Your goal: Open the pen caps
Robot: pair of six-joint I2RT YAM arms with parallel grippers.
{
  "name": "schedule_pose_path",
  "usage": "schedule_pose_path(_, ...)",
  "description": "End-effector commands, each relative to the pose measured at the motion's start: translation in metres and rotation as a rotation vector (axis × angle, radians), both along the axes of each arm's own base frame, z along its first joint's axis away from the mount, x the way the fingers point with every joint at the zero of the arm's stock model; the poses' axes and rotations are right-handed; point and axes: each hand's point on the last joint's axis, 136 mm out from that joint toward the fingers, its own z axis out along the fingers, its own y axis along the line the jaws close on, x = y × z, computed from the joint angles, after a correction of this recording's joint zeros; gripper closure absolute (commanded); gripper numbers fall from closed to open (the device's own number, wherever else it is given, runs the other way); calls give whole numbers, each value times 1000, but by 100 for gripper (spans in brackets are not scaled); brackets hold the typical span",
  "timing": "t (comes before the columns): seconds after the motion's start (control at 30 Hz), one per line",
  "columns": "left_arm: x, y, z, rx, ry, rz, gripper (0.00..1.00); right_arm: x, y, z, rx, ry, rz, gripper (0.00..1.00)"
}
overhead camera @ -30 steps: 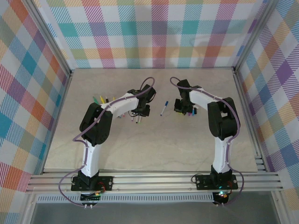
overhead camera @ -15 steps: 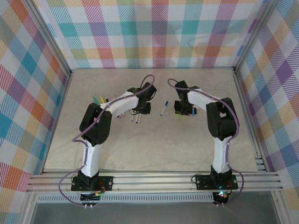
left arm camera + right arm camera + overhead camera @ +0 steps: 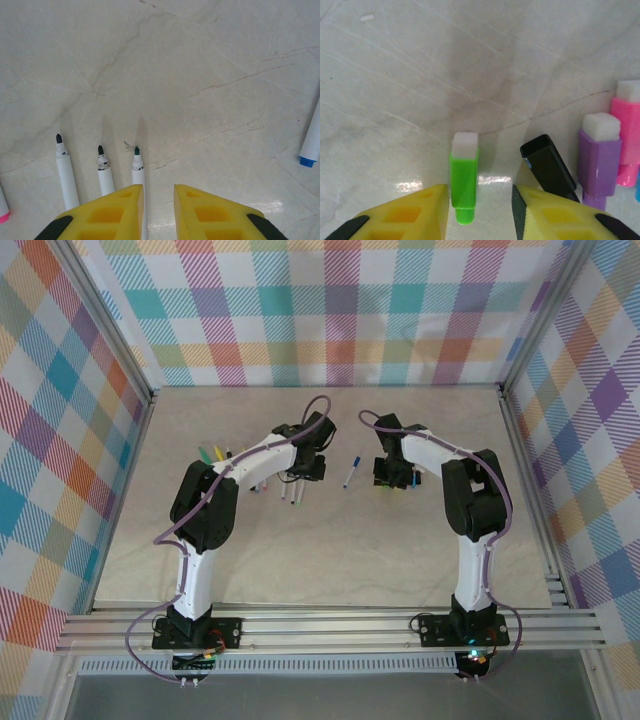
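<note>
Lying between the parted yellow fingers of the right pincer (image 3: 480, 192) is a short bright-green plastic pen cap (image 3: 464, 180) with a square white end. It rests on the pale marbled table (image 3: 395, 75), close to the left-hand finger, and neither finger clamps it, so this pincer is open. Just off the other fingertip a squared black plastic cap (image 3: 547, 165) lies at a slant. Beyond that, further to the same side, are a purple cap with a white end (image 3: 599, 160) and then a pink cap with a white end (image 3: 629, 135), both pointing away from the pincer. The left pincer (image 3: 159, 192) hangs over the table with its yellow fingers a narrow gap apart and nothing held between them. A thin white pen with a bare dark-green tip (image 3: 137, 167) passes under its left finger. Two more uncapped white pens (image 3: 104, 172) (image 3: 65, 170) lie parallel further that way, all three tips pointing ahead. Well off to the opposite side lies a white pen barrel with a blue end (image 3: 311, 140).
</note>
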Motion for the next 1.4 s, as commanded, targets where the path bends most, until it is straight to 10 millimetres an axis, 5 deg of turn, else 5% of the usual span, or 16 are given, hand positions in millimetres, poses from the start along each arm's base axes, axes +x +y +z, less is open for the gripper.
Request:
schedule_pose_path(0.0,0,-10,21,-37,-22,-1,77,-1,1,18,-3,-16,12,59)
schedule_pose_path(0.33,0,-27,27,-52,-38,-29,77,0,-3,47,-31,-65,11,58)
schedule_pose_path(0.57,-1,-45,37,-99,-72,-58,74,-8,32,89,187,-209,75,54)
schedule_pose_path(0.8,-3,-69,46,-170,-104,-97,63,-8,51,110,297,-260,111,49)
schedule_pose_path(1.37,3,-106,8,-206,-41,-170,59,-11,43,114,301,-280,71,46)
